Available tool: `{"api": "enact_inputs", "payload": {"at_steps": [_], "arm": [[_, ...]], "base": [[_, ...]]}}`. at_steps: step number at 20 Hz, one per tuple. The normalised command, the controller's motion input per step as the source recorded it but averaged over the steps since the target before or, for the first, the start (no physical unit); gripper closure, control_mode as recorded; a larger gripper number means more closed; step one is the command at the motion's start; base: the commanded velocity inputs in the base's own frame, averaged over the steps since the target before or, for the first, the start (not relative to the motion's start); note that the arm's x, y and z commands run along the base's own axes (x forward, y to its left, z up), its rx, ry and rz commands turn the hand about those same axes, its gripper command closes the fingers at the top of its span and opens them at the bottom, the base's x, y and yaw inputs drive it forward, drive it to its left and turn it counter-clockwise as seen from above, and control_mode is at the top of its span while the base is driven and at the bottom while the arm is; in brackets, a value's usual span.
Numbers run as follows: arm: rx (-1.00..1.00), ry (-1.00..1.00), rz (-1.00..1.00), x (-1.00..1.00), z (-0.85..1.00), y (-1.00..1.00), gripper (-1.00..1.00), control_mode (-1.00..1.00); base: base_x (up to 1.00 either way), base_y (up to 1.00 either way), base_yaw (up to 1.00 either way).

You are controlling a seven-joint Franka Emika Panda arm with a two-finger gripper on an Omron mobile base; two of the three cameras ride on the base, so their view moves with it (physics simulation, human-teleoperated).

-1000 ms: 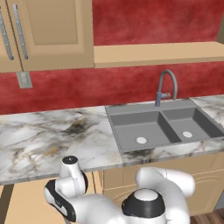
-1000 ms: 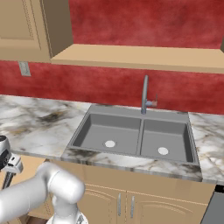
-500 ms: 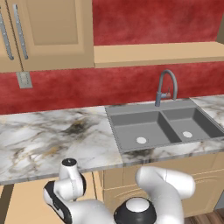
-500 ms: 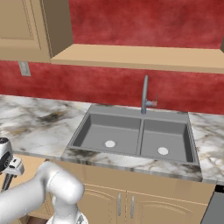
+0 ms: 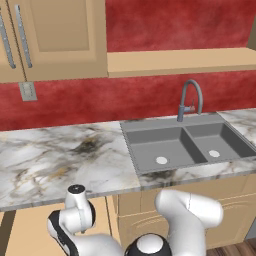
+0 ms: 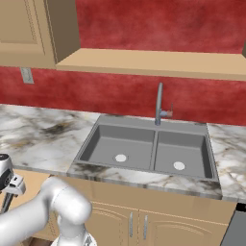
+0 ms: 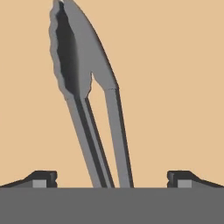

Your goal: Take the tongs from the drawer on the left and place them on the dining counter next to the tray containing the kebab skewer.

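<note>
Below the worktop [image 5: 55,165], at the left, the arm reaches down with the gripper [image 7: 111,177] aimed at the tan floor of the drawer [image 7: 175,87]. On that floor lie the tongs [image 7: 85,87], grey and slim, straight ahead of the hand in the hand view. Their two arms run from between the fingertips up toward the top of that view, leaning a little left, with the scalloped ends far from the hand and close together. One arm lies just left of centre, the other just right of it. The fingertips [image 7: 43,178] stand wide apart, one on each side of the tongs, clear of them. The gripper is wide open and holds nothing.

In the base views the sink [image 6: 149,149] sits in the worktop with the tap [image 6: 159,103] behind it.
</note>
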Motion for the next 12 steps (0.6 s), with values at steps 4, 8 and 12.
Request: {"api": "enact_inputs", "payload": {"at_steps": [4,8,12], "arm": [[0.0,0.0,0.0,0.0,-0.12,0.0,-1.0,-1.0],[0.0,0.02,0.0,0.0,-0.22,0.0,-1.0,-1.0],[0.0,0.04,0.0,0.0,-0.25,0.02,-1.0,-1.0]], "base": [[0.0,0.0,0.0],[0.0,0.0,0.0],[0.0,0.0,0.0]]}}
